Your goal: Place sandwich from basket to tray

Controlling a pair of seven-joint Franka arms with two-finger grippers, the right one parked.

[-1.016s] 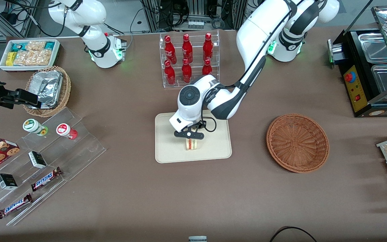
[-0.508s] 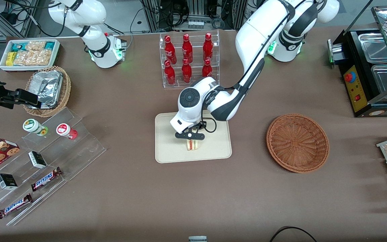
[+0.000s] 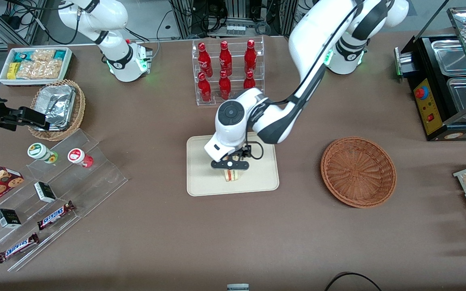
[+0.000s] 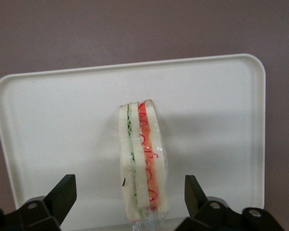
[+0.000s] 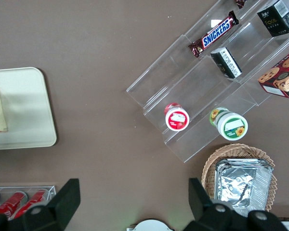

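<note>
**Sandwich on tray, gripper above**

Item: triangular pale-bread sandwich with red and green filling, standing on edge on the flat cream rectangular tray.
Tool: black two-finger gripper, directly above the sandwich, fingers spread wide, clear of both bread faces, holding nothing.
Round reddish-brown wicker basket: at the tray's 3 o'clock in the front view.

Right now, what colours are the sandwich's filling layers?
Green and red-orange between pale bread, on the sandwich; clearest in the left wrist view.
</note>
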